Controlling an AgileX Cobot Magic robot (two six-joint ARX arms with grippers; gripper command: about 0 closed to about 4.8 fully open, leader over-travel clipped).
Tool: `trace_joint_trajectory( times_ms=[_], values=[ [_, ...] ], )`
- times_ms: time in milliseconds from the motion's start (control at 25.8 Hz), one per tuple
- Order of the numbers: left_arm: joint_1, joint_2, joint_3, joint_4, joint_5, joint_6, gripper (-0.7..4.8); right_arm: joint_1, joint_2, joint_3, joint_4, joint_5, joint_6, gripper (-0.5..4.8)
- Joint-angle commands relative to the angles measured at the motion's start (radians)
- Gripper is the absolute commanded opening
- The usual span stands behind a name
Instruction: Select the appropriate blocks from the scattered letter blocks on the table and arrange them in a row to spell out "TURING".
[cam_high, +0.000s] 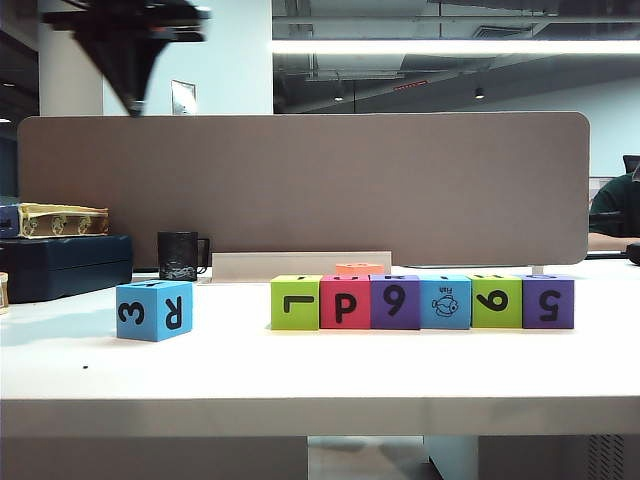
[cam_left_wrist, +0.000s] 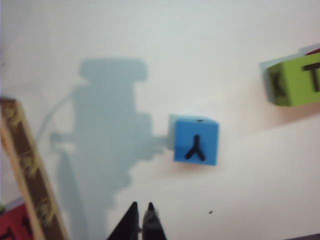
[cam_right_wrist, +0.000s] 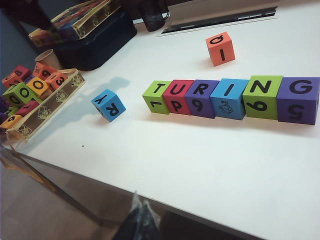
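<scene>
Left gripper (cam_high: 133, 100) is blurring at the exterior view's upper edge, arm cropped; right gripper (cam_right_wrist: 141, 220) is showing only dark, smeared tips. Orange block (cam_high: 359, 268) is hiding behind the row (cam_high: 422, 301); green block (cam_left_wrist: 295, 80) is running off-frame.

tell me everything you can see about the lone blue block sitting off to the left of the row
The lone blue block is a matte cube resting flat on the white table, turned corner-on to the exterior camera. Black characters mark its faces: 3 and R on the sides, Y on top. It stands apart from the six-block row, nothing touching it.
</scene>
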Motion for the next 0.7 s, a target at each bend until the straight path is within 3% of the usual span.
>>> trace_joint_trajectory(
  times_ms=[39,233,698],
  values=[
    [0.022,-0.052,-0.031,-0.005,-0.003,0.009,0.11,-0.001,0.002,0.006,0.016,-0.002,-0.003,-0.01],
    [0.029,-0.119,-0.039,-0.019,-0.048,0.012,0.11,-0.001,0.002,0.006,0.016,-0.002,-0.002,-0.01],
    [0.028,-0.169,-0.038,-0.026,-0.047,-0.008,0.12,-0.001,0.001,0.005,0.016,-0.003,-0.002,-0.01]
  ],
)
